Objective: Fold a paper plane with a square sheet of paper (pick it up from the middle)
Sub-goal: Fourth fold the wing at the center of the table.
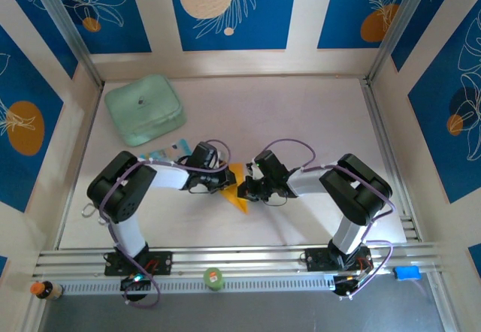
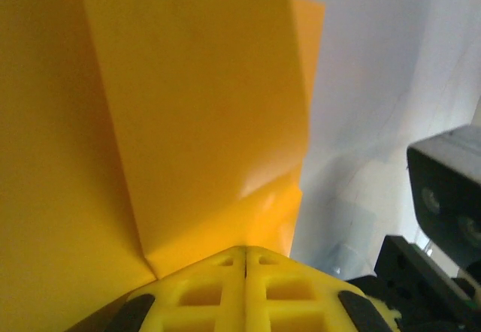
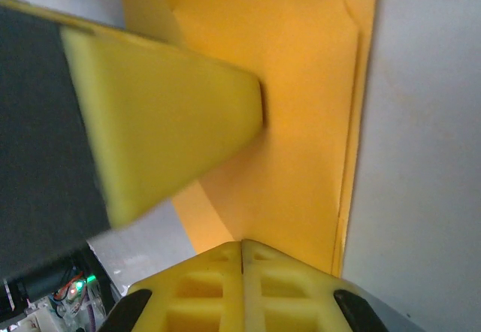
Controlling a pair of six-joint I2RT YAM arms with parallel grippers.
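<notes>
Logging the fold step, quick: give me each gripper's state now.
Left gripper: closed, tips at the orange paper; grip cannot be told.
Right gripper: closed, at the same paper; grip cannot be told.

I read both arms as folded inward toward the middle of the workspace. The left arm (image 1: 120, 185) rises from its base, bends at the elbow and runs its forearm to the right. The right arm (image 1: 359, 185) mirrors it, with its forearm running left. The left gripper (image 1: 225, 183) and the right gripper (image 1: 245, 189) sit just beside each other, tips facing.

In the left wrist view, the left gripper (image 2: 246, 255) has its jaws fully together, and its yellow fingers (image 2: 203, 294) meet along one seam. In the right wrist view, the right gripper (image 3: 242, 248) is closed the same way. The left gripper's closed tip (image 3: 173, 137) enters that view from the left, close ahead of the right gripper.
</notes>
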